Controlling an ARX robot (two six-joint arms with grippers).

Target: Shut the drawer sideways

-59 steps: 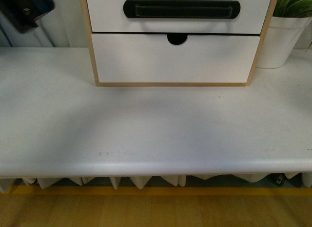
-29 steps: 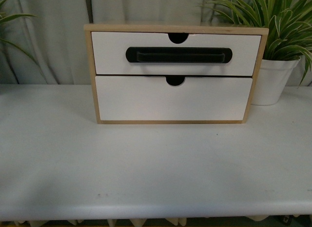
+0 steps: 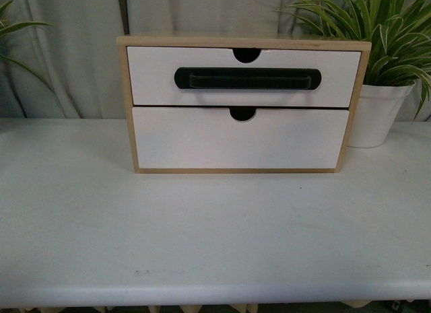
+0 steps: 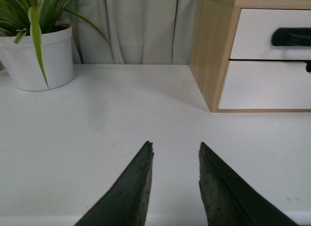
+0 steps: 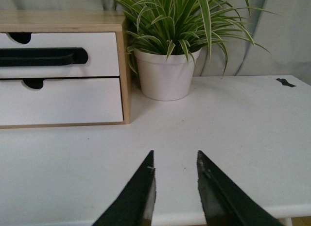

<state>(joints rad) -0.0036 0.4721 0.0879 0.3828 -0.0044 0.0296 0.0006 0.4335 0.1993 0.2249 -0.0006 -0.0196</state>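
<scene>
Since half a second ago nothing has shifted: the drawer (image 3: 244,76) sits flush inside the cabinet (image 3: 244,104), rigid and light (push its front), while the left gripper (image 4: 175,148) and right gripper (image 5: 175,157) stand apart, empty.

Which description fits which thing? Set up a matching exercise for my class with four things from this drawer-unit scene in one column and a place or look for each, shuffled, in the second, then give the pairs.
Things
1. drawer
2. lower drawer front
3. potted plant
4. left gripper

Descriptions
A. plain white, no handle, notch in its top edge
B. over bare white table, fingers apart, holding nothing
C. long black oval bar handle
D. white pot just right of the wooden unit in the front view

Pairs: 1-C, 2-A, 3-D, 4-B
</scene>
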